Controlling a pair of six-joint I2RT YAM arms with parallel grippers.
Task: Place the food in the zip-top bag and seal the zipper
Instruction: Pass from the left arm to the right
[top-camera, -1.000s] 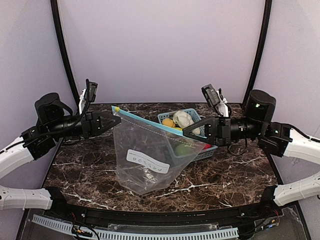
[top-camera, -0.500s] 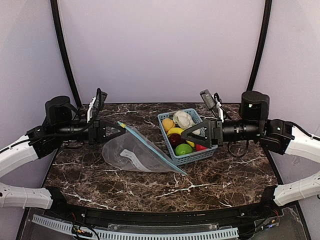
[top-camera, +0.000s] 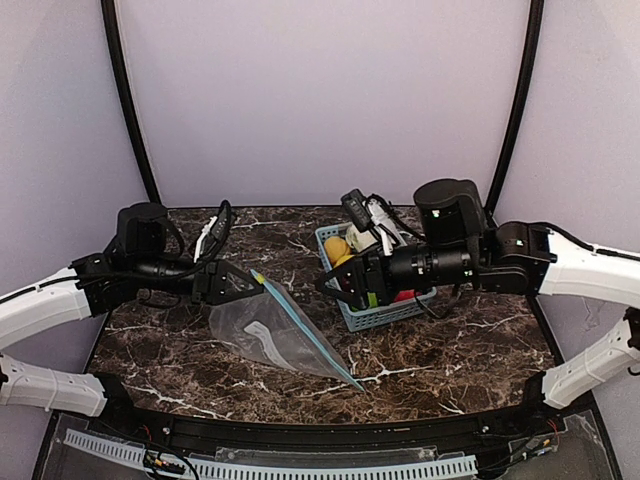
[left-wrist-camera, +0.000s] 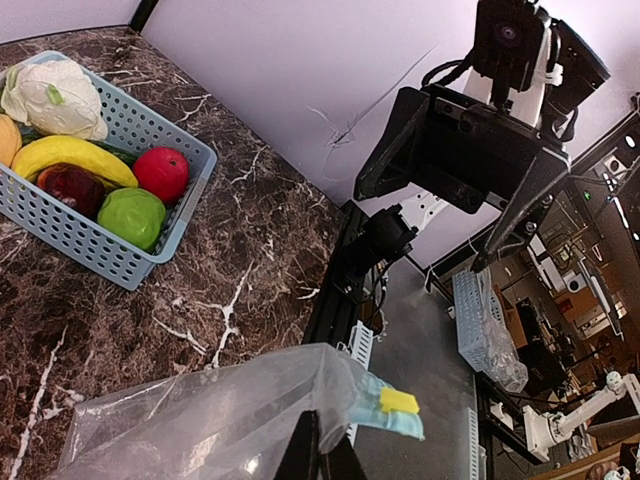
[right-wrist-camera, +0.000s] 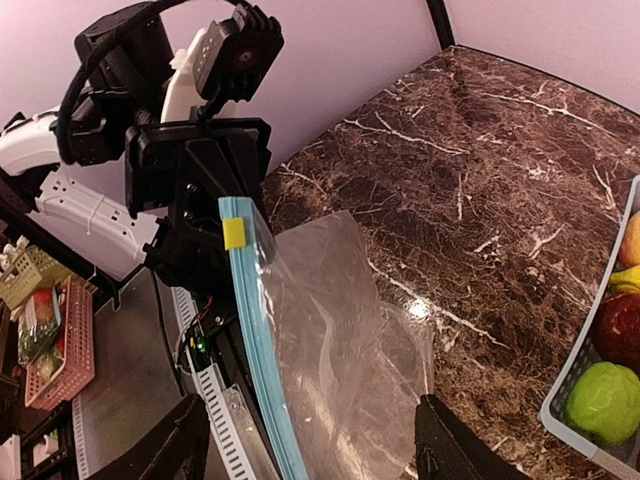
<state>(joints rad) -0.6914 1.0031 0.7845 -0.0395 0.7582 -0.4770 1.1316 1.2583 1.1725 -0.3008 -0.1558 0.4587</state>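
Observation:
The clear zip-top bag (top-camera: 265, 335) lies slumped on the table, its teal zipper (top-camera: 310, 335) running diagonally toward the front. My left gripper (top-camera: 252, 284) is shut on the bag's upper corner (left-wrist-camera: 300, 400), close to the yellow slider (left-wrist-camera: 400, 402). My right gripper (top-camera: 330, 285) is open and empty, hovering by the basket's left side above the bag (right-wrist-camera: 340, 340). The food sits in the light blue basket (top-camera: 385, 312): cauliflower (left-wrist-camera: 55, 95), banana (left-wrist-camera: 70, 155), red apple (left-wrist-camera: 160, 172), dark red apple (left-wrist-camera: 68, 190), green apple (left-wrist-camera: 132, 215), and an orange (top-camera: 336, 246).
The basket (left-wrist-camera: 120, 265) stands at the back right of the dark marble table (top-camera: 450, 350). Black frame posts rise at both back corners, and a cable tray (top-camera: 300, 465) runs along the near edge.
The right gripper let go of the bag and swung left over the basket. The bag dropped from hanging stretched to lying on the table. The left gripper moved right and lower with its corner.

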